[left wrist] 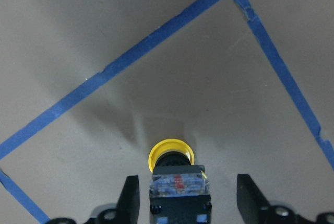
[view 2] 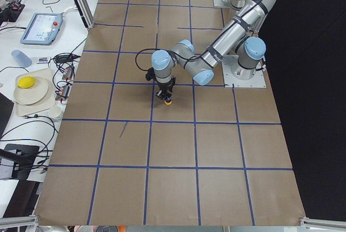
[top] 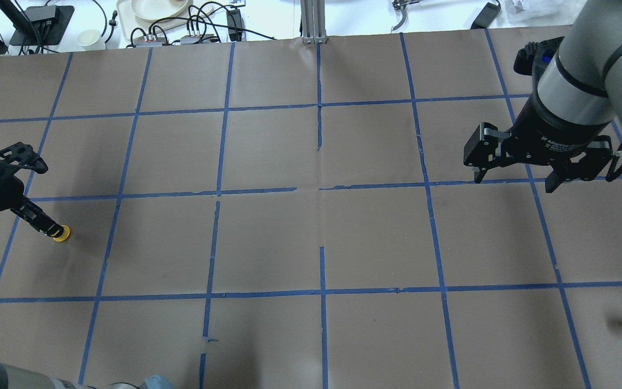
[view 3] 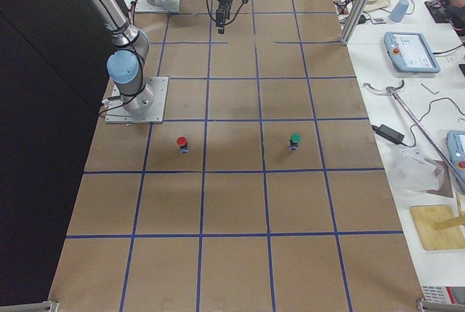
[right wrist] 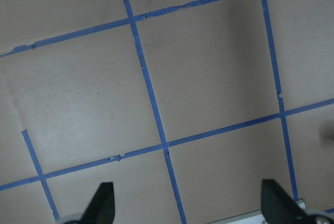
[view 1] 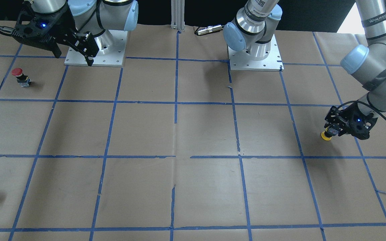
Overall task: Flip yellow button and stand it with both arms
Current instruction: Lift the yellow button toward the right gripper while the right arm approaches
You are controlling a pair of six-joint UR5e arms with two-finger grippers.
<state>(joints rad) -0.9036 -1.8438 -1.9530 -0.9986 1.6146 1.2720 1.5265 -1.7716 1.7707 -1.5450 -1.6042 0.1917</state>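
Looking through the left wrist camera, you see the yellow button (left wrist: 171, 154) straight ahead of the left gripper (left wrist: 189, 195), in line with its reach. The cap points away from the wrist toward the table (view 1: 193, 134) and the blocky body points back at the camera. So the button's long axis runs along the gripper's own axis, not across it. The fingers (left wrist: 130, 199) are parted, with a sliver of table showing on each side of the body, so nothing is being squeezed as far as this view shows. In the front-facing view the button sits cap-down on the paper near the table's end on the robot's left, inside one taped square. Your right gripper (top: 515, 181) hangs spread wide and empty, well apart on the opposite side, so the left arm is by far the nearer one. My judgement is that the next move depends on closing across the body's flat sides. A hand-over to the right arm would mean a long reach toward the middle.
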